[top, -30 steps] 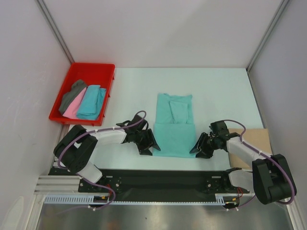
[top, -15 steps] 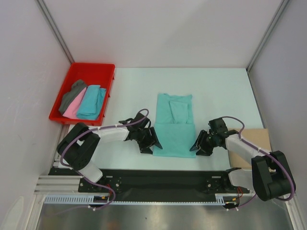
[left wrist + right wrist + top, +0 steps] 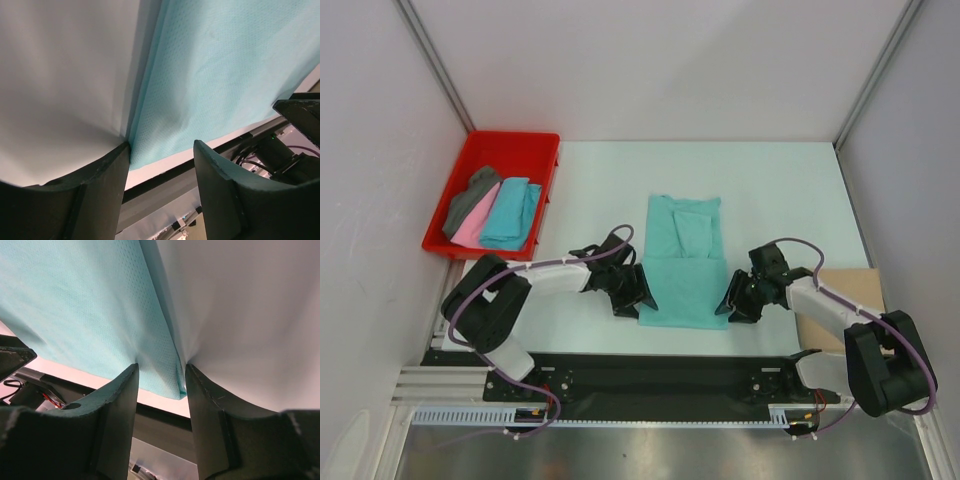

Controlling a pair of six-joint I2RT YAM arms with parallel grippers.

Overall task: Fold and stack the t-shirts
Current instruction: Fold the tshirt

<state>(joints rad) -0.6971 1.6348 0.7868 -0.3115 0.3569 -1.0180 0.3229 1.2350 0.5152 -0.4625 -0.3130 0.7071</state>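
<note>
**Partly hidden:** the right arm (image 3: pixel 832 310) lies across the tan cardboard sheet (image 3: pixel 865 285) at the table's near right edge and covers part of it. The dark grey t-shirt (image 3: pixel 470 198), pink t-shirt (image 3: pixel 470 230) and turquoise t-shirt (image 3: pixel 510 212) overlap in the red tray (image 3: pixel 515 152), so none shows its whole outline. Each wrist camera catches only one near corner of the mint green t-shirt (image 3: pixel 682 275), with the rest cut off by the frame. From above, the fingertips are too small to read.

**The setting:** the pale table (image 3: pixel 780 190) is boxed in by plain grey walls (image 3: pixel 670 60) on three sides. A black rail (image 3: pixel 650 375) runs along its near edge, where both arms are bolted. The tray sits by the left wall, well apart from the mint green t-shirt. That shirt lies flat in the middle of the table, long and narrow, with a smaller fold of cloth doubled over its far half.

**The arms:** both reach low and inward. The left arm (image 3: pixel 555 278) stretches rightward and puts the left gripper (image 3: pixel 638 297) at the shirt's near left corner. Its fingers (image 3: pixel 90 185) stand well apart with that corner lying between them, and one finger touches the cloth's edge. The right gripper (image 3: pixel 728 303) mirrors it at the near right corner. Its fingers (image 3: pixel 220 410) are also parted, though less widely. They straddle the hem with their tips down at the surface, and the cloth between them is not pinched.
</note>
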